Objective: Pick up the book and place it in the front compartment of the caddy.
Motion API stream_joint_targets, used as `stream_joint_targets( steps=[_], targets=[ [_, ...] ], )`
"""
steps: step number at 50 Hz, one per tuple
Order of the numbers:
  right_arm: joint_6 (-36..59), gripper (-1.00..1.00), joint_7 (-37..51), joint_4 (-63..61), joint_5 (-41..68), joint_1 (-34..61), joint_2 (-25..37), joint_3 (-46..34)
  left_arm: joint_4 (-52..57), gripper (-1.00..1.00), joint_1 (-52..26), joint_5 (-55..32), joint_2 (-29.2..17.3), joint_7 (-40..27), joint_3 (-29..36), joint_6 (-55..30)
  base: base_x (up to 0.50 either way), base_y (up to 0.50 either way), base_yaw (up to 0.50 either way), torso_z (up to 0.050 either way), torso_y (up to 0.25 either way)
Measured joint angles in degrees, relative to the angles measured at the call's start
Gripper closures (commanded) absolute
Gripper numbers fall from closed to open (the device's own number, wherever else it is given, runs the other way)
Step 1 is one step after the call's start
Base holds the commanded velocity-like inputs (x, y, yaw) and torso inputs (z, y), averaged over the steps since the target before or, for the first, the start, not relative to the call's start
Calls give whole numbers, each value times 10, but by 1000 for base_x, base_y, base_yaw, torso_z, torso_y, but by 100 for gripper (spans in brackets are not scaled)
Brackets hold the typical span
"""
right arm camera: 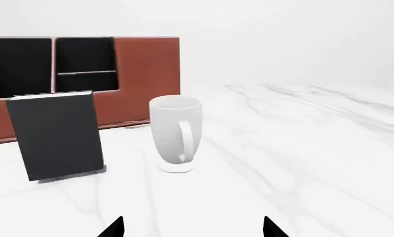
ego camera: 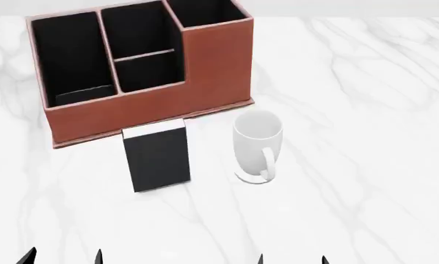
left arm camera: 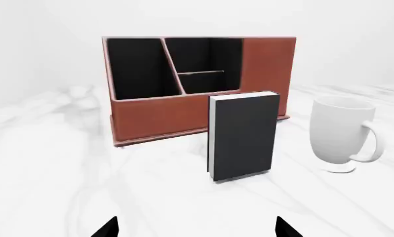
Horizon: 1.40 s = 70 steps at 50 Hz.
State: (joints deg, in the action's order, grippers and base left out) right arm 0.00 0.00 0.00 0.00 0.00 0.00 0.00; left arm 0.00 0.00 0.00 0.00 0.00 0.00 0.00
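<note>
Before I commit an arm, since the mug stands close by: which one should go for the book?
Left, probably. The book stands almost straight ahead of the open left claw, while the right claw faces the white mug, with the book off to one side.

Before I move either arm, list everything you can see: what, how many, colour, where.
book: 1, black cover, white page edges, standing upright on the table just in front of the caddy, beside the mug
caddy: 1, reddish-brown, black lining, four cells, at the table's far left in the head view
front cell: 1, black-lined, nearer one of the middle pair, nothing visible in it
mug: 1, white, upright, right of the book, handle towards the robot
table: 1, white marble
left claw: 1, black, open, low at the near edge, holding nothing
right claw: 1, black, open, near edge, holding nothing
</note>
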Motion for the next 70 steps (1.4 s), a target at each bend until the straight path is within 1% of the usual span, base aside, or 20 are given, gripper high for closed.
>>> stream_joint_targets(
  steps=[18,25,30,43,49,58,70],
  targets=[
    [13,-100,28,-3,4,5,22,-32,3,-100,0,-26,-21,-23,22,0,0,0,0,0,0],
    [23,-100,46,-25,9,5,29,-35,26,-100,0,-44,-29,-33,22,-15,102,0,0,0,0],
    [47,-100,52,-76,20,-1,36,-35,77,-100,4,-54,-40,-40,22,-33,495,0,0,0,0],
    [134,-100,70,-248,59,4,56,-17,239,-100,-2,-89,-68,-58,11,-119,500,0,0,0,0],
    [160,-100,79,-310,74,6,65,-6,291,-100,-5,-108,-78,-63,7,-149,500,0,0,0,0],
    [179,-100,90,-352,91,10,74,8,335,-100,-10,-125,-88,-70,3,-175,500,0,0,0,0],
    [185,-100,99,-367,104,12,83,15,361,-100,-12,-138,-96,-77,0,-188,500,0,0,0,1]
  ],
)
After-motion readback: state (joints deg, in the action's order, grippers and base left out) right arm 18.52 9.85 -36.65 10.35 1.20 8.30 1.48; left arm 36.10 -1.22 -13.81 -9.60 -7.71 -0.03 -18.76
